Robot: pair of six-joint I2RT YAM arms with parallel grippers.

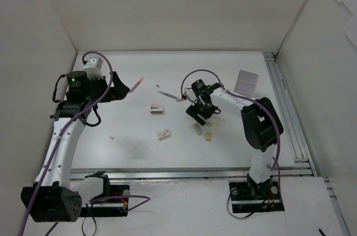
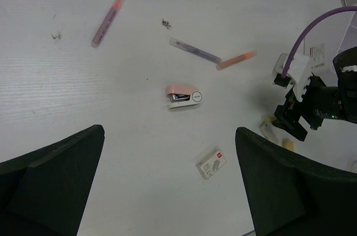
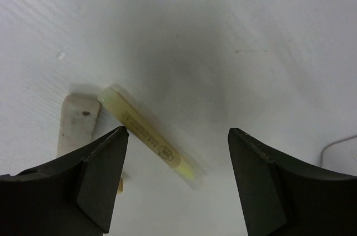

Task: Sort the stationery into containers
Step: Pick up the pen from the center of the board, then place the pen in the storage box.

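Your right gripper (image 3: pixel 177 133) is down over the yellow-green pen (image 3: pixel 149 135), jaws apart on either side of it, not pinching it yet. The pen's lying flat on the table (image 3: pixel 251 24), right beside a beige eraser (image 3: pixel 78 124). Your left gripper (image 2: pixel 170 131) is wide open.

White tabletop (image 1: pixel 128 152), seen from above, things scattered. A small pink-and-white stapler (image 1: pixel 157 109) sits near centre. A pink-purple pen (image 1: pixel 138 83) lies at eleven o'clock. A clear purple pen (image 1: pixel 164 94) and an orange pen (image 1: pixel 180 99) lie at twelve, ends close together. A white red-labelled eraser block (image 1: pixel 164 134) is at six. A yellow-green pen (image 3: pixel 150 135) and a beige eraser block (image 1: pixel 208 136) are at four. A white rectangular plastic bin (image 1: pixel 246 82) stands at two.
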